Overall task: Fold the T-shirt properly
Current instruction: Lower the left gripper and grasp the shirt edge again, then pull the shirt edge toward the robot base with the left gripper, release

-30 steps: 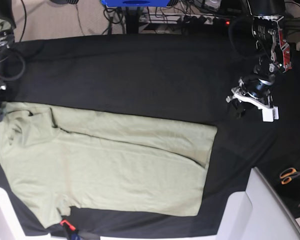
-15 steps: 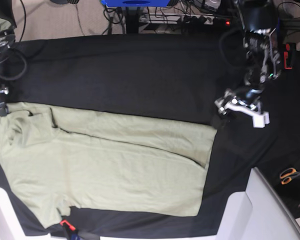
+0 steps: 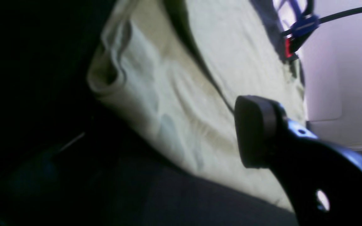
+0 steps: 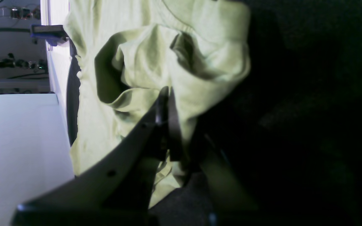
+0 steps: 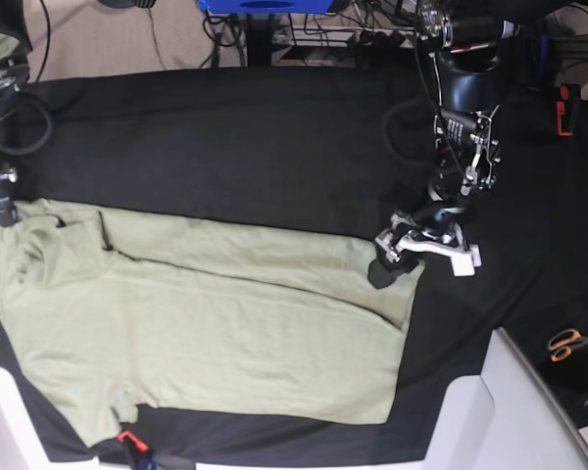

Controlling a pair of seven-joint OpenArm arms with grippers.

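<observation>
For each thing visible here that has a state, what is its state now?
T-shirt: lying on the black cloth, one long side folded over, slightly wrinkled.
Right tool: shut on the T-shirt, at its collar end.
Left tool: open, over the hem corner, holding nothing.
Scissors: lying untouched.

Base camera looks down at a slant on the whole surface [image 5: 255, 137]; both wrist cameras skim low and close over the same T-shirt [image 5: 206, 313].
</observation>
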